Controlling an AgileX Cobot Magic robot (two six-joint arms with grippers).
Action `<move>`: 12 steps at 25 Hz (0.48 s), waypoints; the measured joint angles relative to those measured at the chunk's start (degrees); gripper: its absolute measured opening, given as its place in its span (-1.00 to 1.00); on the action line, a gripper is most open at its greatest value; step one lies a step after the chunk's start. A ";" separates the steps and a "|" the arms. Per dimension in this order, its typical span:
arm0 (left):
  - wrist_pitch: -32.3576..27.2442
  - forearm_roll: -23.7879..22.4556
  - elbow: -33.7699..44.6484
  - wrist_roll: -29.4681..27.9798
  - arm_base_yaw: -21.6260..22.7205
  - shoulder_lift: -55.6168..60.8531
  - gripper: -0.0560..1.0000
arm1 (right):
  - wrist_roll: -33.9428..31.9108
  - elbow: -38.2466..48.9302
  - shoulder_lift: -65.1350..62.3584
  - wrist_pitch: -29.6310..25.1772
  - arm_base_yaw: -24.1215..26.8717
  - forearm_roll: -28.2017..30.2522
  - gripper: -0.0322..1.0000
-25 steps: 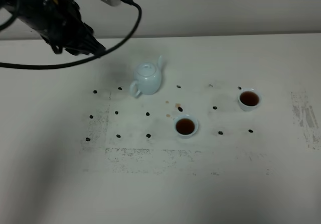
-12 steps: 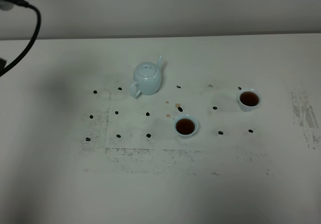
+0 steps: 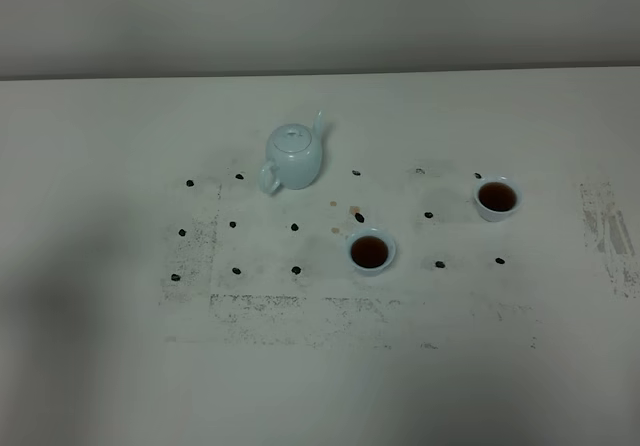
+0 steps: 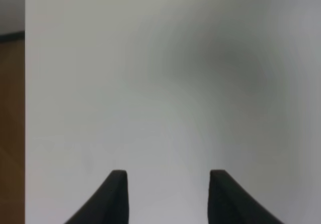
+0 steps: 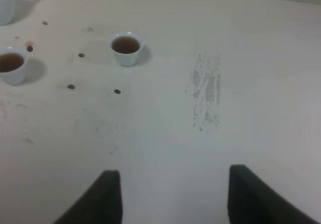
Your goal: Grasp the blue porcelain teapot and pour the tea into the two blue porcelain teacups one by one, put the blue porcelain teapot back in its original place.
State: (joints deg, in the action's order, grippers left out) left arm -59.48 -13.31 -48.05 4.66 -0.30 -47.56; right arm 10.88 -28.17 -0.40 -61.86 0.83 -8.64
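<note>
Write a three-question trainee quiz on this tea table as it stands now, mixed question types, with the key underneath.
1. True or false: both teacups, the near teacup and the far teacup, hold dark tea.
2. Multiple choice: the blue porcelain teapot is A) lying on its side, B) standing upright on the table with its lid on, C) held over a cup.
3. Short answer: in the exterior high view, is any arm over the table?

Key:
1. True.
2. B.
3. No. Neither arm shows there; each wrist view shows its own jaws with nothing between them: the left gripper and the right gripper.
</note>
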 joint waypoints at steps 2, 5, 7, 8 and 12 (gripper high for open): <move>-0.49 0.34 2.54 -0.19 0.00 4.80 -0.21 | 0.00 0.00 0.00 0.00 0.00 0.00 -0.06; -1.14 2.50 5.70 -0.25 0.00 11.13 -0.21 | 0.00 0.00 0.00 0.00 0.00 0.00 -0.06; -2.13 4.19 7.56 -0.38 0.00 14.85 -0.21 | 0.00 0.00 0.00 0.00 0.00 0.00 -0.06; -2.75 4.98 8.63 -0.37 0.00 16.72 -0.21 | 0.00 0.00 0.00 0.00 0.00 0.00 -0.06; -3.70 8.33 13.39 -0.20 0.00 22.91 -0.21 | 0.00 0.00 0.00 0.00 0.00 0.00 -0.06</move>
State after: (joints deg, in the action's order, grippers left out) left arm -63.18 -4.98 -34.66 4.46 -0.30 -24.65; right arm 10.88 -28.17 -0.40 -61.86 0.83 -8.64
